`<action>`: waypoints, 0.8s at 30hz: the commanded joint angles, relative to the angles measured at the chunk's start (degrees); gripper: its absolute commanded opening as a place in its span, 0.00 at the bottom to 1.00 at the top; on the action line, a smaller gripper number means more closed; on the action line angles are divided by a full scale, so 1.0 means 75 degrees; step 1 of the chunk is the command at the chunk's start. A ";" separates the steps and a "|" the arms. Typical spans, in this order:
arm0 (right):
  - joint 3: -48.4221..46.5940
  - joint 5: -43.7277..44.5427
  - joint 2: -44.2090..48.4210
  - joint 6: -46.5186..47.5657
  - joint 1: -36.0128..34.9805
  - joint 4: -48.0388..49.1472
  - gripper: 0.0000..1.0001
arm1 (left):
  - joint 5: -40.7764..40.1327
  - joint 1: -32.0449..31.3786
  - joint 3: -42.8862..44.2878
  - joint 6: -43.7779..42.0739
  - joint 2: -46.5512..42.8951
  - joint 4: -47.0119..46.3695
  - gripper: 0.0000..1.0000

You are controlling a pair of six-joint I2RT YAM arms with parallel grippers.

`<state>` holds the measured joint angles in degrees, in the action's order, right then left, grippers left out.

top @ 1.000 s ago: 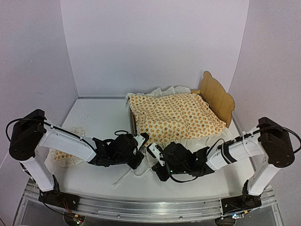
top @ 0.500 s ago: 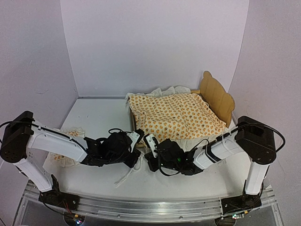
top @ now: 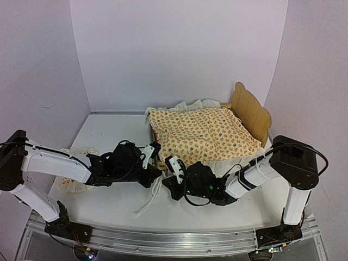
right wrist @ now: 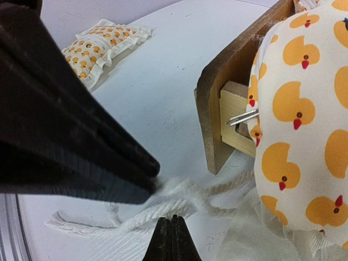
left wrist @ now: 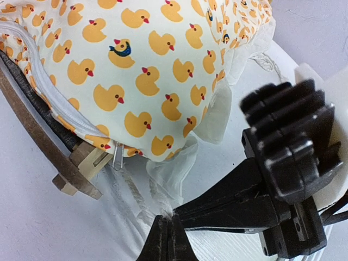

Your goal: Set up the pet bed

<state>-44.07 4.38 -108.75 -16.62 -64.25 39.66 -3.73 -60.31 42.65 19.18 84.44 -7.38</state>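
Because the step in hand appeared to be fastening the cover, the pet bed [top: 251, 111] was taken first: it stood right of centre on the table [top: 111, 136], headboard at the far right, under the duck-print mattress cover [top: 201, 133]. Its footboard corner [right wrist: 215, 109] faced both arms, and a loose white tie [right wrist: 182, 204] lay just beside it. The left gripper [left wrist: 166, 231] and right gripper [right wrist: 172, 228], both closed, met over that tie, near the corner. Whether either pinched it could not be told. The tie probably needed drawing low and snug, without dragging the light frame.
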 commanded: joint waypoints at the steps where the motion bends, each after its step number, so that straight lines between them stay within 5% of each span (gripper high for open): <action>1: 0.0336 -0.0409 0.0400 -0.0284 0.0025 0.0770 0.00 | 0.0466 0.0272 -0.0167 0.0289 -0.0273 -0.0347 0.00; 10: 0.0742 -0.0406 0.0745 -0.0282 0.0033 0.1014 0.00 | 0.0885 0.0387 -0.0186 0.0348 -0.0221 -0.0341 0.00; 14: 0.0502 0.0152 0.1212 -0.0621 0.0032 -0.0707 0.00 | 0.0802 0.0479 -0.0198 0.0384 -0.0232 -0.0341 0.00; 24: -0.0161 -0.1272 0.0422 -0.0379 0.0339 -0.0151 0.00 | 0.1218 0.0505 -0.0266 0.0466 -0.0288 -0.0342 0.00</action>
<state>-40.21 -0.54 -101.32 -19.62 -63.68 35.24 3.16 -56.84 41.10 21.58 84.01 -7.57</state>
